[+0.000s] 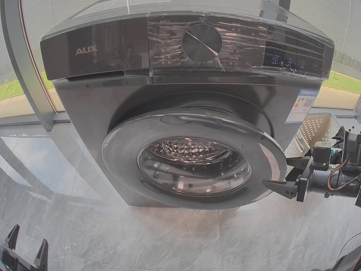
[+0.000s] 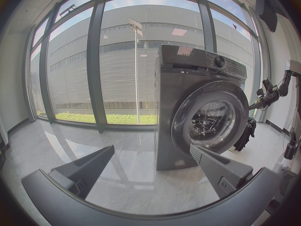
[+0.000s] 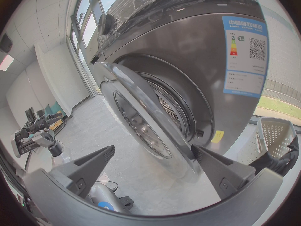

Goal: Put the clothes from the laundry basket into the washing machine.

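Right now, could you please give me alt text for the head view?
A grey washer stands centre, its round door swung partly open. The open right gripper is at the door's right edge, a white basket behind it; the open left gripper sits at lower left.

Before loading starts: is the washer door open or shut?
Partly open: in the right wrist view the door stands angled off the washing machine front, drum opening visible behind it. The open right gripper sits at its free edge.
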Robot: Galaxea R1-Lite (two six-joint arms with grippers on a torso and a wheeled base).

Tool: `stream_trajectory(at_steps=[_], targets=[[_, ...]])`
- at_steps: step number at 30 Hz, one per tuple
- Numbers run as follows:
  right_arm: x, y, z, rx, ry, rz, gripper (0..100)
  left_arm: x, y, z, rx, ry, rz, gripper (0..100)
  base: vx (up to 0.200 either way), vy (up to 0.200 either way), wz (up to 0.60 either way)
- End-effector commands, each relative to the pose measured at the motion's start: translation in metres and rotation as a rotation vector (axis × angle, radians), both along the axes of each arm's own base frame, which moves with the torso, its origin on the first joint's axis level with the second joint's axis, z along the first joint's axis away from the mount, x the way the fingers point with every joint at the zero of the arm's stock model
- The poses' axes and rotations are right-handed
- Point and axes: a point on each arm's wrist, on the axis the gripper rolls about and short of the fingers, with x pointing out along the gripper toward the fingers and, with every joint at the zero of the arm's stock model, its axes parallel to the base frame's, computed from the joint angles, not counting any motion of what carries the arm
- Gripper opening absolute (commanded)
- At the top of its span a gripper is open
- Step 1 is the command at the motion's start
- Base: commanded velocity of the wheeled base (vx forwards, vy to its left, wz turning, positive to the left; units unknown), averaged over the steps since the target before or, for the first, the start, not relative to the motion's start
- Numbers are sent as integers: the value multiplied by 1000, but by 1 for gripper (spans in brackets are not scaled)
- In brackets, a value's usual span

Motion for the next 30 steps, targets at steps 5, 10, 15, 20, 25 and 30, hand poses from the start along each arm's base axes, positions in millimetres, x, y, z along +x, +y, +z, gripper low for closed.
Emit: stream_trajectory(at_steps=[5,10,15,20,25,30], targets=[[-3,5,-12,-19,49,26,100,0,0,-4,-1,-2,0,100,0,0,0],[-24,0,-10,-10,25,43,100,0,0,-4,1,-2,0,100,0,0,0],[-15,3,-9,-10,23,40,100,0,0,-4,1,-2,0,100,0,0,0],[-10,9,-16,-25,58,56,100,0,0,-4,1,-2,0,100,-200,0,0],[-17,15,-24,-39,89,97,100,0,0,-4,1,-2,0,100,-80,0,0],[-28,20,-30,-40,116,147,100,0,0,-4,1,-2,0,100,0,0,0]])
